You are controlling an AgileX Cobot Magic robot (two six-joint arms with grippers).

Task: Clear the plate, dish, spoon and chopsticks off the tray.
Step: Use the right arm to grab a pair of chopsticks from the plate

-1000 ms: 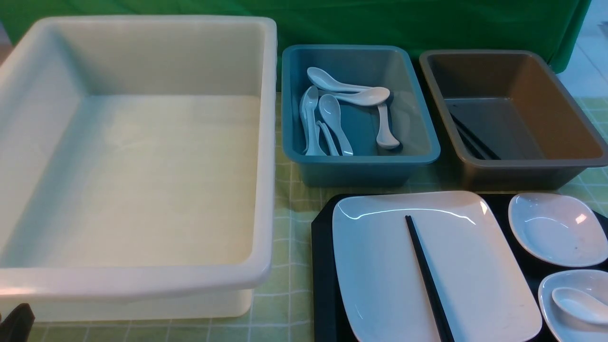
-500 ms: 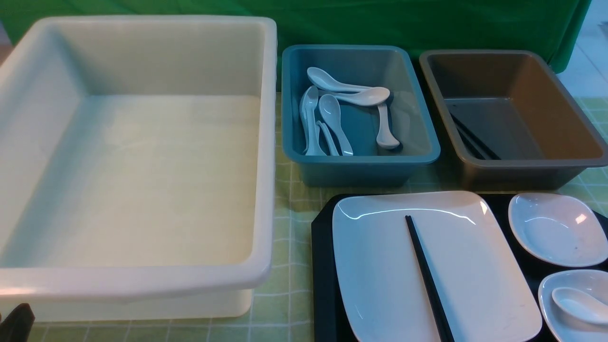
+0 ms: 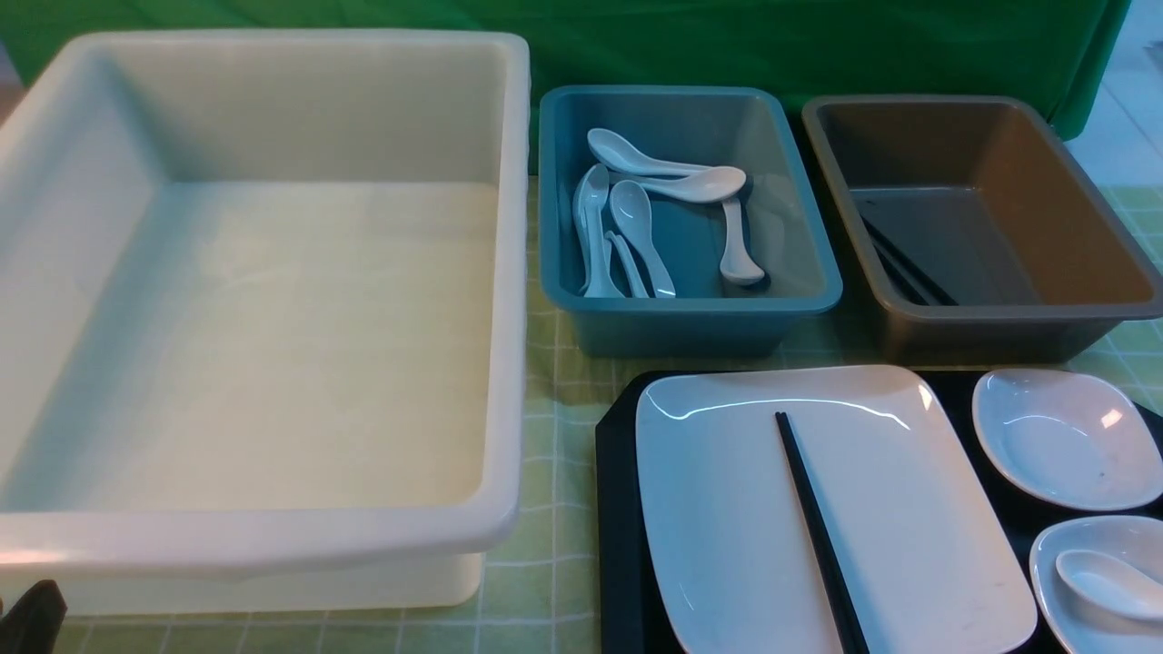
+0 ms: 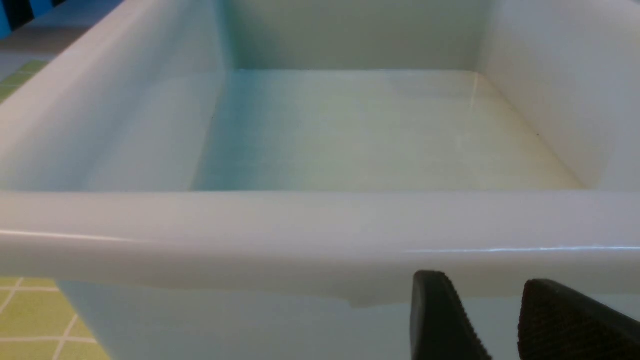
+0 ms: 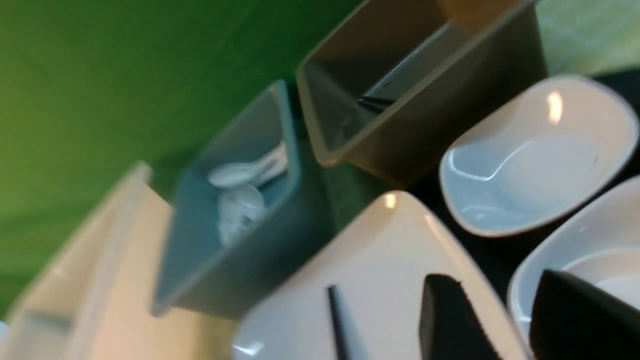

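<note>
Since the earlier frames the right gripper has turned and shifted slightly; no shift noted in the left gripper or in any item.

Left gripper (image 4: 482, 280) released, jaws apart, nothing between them. Held low, just short of the outer wall of the white bin (image 4: 300, 225), beneath its near rim. Contact with the wall cannot be told.

Right gripper (image 5: 495, 277) likewise released, jaws apart, grasping nothing. Poised short of the plate (image 3: 727, 509), not touching it.

- Plate: ahead of the right gripper, lying flat on the tray (image 3: 618, 509).
- Chopsticks (image 3: 818, 527): lying across the plate, just beside the right gripper on its left.
- Near dish (image 3: 1054, 554): just beside the right gripper on its right, on the tray, holding the spoon (image 3: 1104, 581).
- Far dish (image 3: 1063, 436): farther ahead of that gripper, also on the tray.
- Brown bin (image 3: 999, 313): beyond the tray, black sticks (image 3: 899, 263) inside.
- Blue bin (image 3: 690, 304): beside the brown bin, toward the left gripper, white spoons (image 3: 636, 218) inside.
- Green checked cloth (image 3: 554, 563): beneath tray and bins.
</note>
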